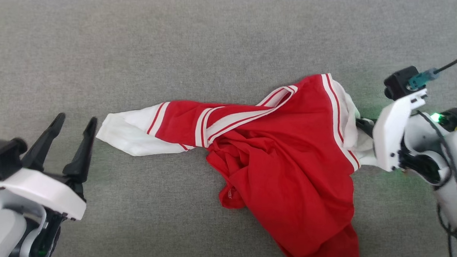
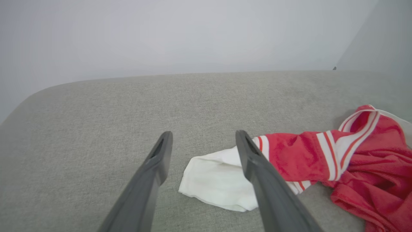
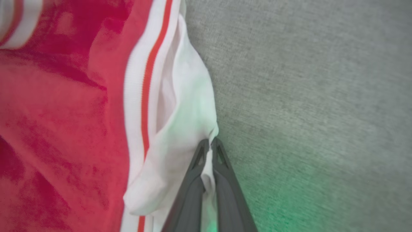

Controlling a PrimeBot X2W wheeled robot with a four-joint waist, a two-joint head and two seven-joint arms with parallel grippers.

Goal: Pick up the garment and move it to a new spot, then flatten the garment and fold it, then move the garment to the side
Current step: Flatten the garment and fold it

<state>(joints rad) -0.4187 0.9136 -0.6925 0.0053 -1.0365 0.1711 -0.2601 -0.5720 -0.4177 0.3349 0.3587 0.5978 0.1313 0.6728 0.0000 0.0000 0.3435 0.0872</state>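
The garment (image 1: pixel 290 156) is a red jersey shirt with white sleeves and striped trim, lying crumpled across the grey cushion. One white sleeve (image 1: pixel 126 134) stretches out to the left; in the left wrist view this sleeve (image 2: pixel 215 180) lies just past my fingertips. My left gripper (image 1: pixel 76 120) stands open a short way left of that sleeve, touching nothing. My right gripper (image 3: pixel 210 143) is shut on the edge of the other white sleeve (image 3: pixel 183 129), with cloth pinched between the fingers. In the head view that gripper's fingers are mostly hidden behind the garment's right edge.
Grey woven upholstery (image 1: pixel 210 41) covers the whole work surface. In the left wrist view its rounded far edge (image 2: pixel 96 79) meets a pale wall. Bare fabric lies above and to the lower left of the garment.
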